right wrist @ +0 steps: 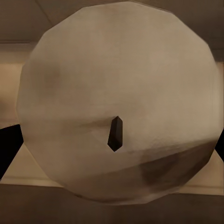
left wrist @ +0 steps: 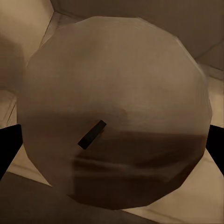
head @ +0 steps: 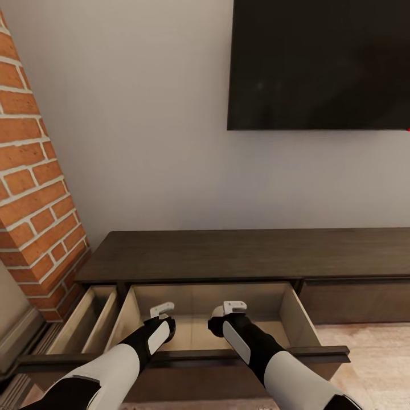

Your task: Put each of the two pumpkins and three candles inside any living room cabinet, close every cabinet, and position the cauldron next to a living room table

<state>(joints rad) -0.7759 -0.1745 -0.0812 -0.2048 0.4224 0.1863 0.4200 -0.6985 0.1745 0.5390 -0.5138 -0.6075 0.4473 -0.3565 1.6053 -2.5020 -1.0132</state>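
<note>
The long dark brown cabinet (head: 245, 253) stands against the wall with its wide middle drawer (head: 296, 316) pulled out, pale beige inside. Both arms reach down into that drawer. My left gripper (head: 162, 313) is shut on a beige candle (left wrist: 116, 84), seen end-on with its dark wick in the left wrist view, a black finger (left wrist: 9, 144) pressed at each side. In the right wrist view my right gripper (head: 230, 310) holds a second candle (right wrist: 116, 70) the same way. The pumpkins, cauldron and table are out of view.
A second, narrower drawer (head: 85, 322) stands open left of the middle one. The cabinet front (head: 353, 302) to the right is shut. A brick column (head: 34, 188) rises at the left, a black TV (head: 319, 62) hangs above, and wood floor (head: 370, 353) lies at the right.
</note>
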